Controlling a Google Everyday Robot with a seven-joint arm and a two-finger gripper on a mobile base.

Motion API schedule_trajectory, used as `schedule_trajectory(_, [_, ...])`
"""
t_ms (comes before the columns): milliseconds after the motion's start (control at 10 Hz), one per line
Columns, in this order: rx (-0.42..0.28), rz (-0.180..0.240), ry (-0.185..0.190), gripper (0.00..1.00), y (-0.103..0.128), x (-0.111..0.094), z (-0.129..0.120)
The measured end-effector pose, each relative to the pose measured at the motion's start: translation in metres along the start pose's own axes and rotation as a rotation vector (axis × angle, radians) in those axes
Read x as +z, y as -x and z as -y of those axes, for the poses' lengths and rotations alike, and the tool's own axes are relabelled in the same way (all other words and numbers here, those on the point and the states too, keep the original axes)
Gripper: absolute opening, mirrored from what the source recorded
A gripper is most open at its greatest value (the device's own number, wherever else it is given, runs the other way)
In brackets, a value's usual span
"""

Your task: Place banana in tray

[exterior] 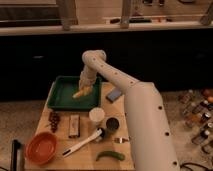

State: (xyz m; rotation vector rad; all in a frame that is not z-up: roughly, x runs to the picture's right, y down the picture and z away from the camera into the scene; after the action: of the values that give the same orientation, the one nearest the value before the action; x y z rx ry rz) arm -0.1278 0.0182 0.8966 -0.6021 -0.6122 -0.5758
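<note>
Gripper (pixel 84 89) is positioned over the dark green tray (pixel 57 100), which occupies the table's 11 o'clock corner. It is at the banana (pixel 79 94), on the fruit's 1 o'clock end; whether it is clamped on the fruit or apart from it cannot be told. The banana is inside the rim, near the tray's centre, with its free end pointing toward 8 o'clock. Judged handling: light, soft beneath the skin, liable to bruise if squeezed, and curved, so it may roll on release. The best hold is across the thick middle with light pressure. The blue sponge (pixel 114 95) lies just beside the tray at 3 o'clock.
</note>
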Motion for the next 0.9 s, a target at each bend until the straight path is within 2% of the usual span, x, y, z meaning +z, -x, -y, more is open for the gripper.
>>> schedule_trajectory(900, [-0.013,0.006,-0.03,0.8,0.001,-0.012,0.002])
